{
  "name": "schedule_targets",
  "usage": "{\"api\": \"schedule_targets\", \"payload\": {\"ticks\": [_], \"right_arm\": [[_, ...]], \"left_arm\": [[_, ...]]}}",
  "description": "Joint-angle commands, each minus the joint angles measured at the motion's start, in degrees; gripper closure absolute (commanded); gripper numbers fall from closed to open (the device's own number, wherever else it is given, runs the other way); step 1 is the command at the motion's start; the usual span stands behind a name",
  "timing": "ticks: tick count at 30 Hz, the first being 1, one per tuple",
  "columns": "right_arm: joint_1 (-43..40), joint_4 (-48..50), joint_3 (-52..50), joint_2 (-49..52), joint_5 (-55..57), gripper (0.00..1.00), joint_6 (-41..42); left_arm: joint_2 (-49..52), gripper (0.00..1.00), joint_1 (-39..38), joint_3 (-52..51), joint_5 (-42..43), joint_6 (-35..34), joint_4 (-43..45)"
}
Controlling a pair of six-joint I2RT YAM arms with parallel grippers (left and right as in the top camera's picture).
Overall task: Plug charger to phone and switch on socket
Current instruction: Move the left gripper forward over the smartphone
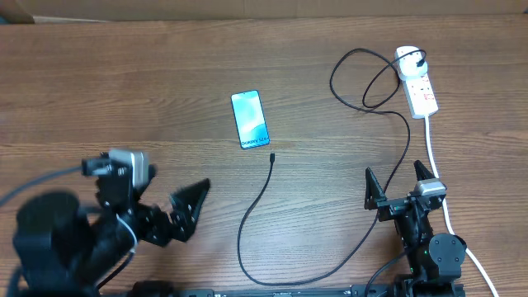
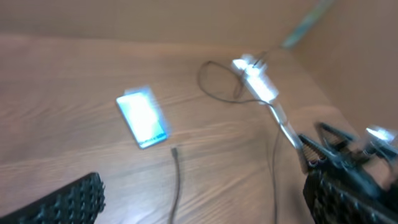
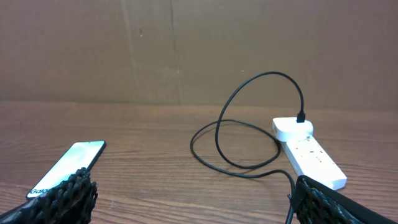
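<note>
My left claw (image 1: 195, 206) and right claw (image 1: 394, 173) both hang spread and empty, so I'd pinch the charger (image 1: 271, 157) just behind its tip, lying on the bench (image 1: 124, 82) beside the phone (image 1: 250, 120), squarely for a straight push.

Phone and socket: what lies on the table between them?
Loops of the charger cable lie between the phone and the socket, closer to the socket; the rest is bare table. The overhead view shows it best.
</note>
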Motion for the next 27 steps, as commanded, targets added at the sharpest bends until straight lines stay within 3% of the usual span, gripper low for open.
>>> {"api": "schedule_targets", "payload": {"ticks": [1, 6, 7, 10, 13, 17, 21, 27], "right_arm": [[0.22, 0.28, -0.61, -0.46, 0.66, 0.0, -0.24], [0.22, 0.28, -0.61, -0.46, 0.66, 0.0, -0.24], [0.22, 0.28, -0.61, -0.46, 0.66, 0.0, -0.24], [0.22, 0.28, -0.61, -0.46, 0.66, 0.0, -0.24], [0.22, 0.28, -0.61, -0.46, 0.63, 0.0, -0.24], [0.22, 0.28, -0.61, -0.46, 0.66, 0.0, -0.24], [0.22, 0.28, -0.61, -0.46, 0.66, 0.0, -0.24], [0.22, 0.28, -0.61, -0.46, 0.66, 0.0, -0.24]], "left_arm": [[8.57, 0.0, 0.24, 10.73, -15.54, -3.67, -7.78], [12.63, 0.0, 0.24, 13.14, 0.55, -6.14, -3.1], [13.53, 0.0, -0.02, 13.16, 0.44, -6.29, -1.44], [15.69, 0.0, -3.39, 13.68, -8.74, -10.86, -3.32], [20.61, 0.0, -11.76, 15.28, -21.51, -16.87, -8.59], [31.74, 0.0, -25.07, 18.75, -40.81, -30.34, -14.62], [39.1, 0.0, -28.13, 20.22, -44.09, -33.68, -10.25], [45.4, 0.0, -27.85, 20.22, -39.67, -33.7, -2.64]]}}
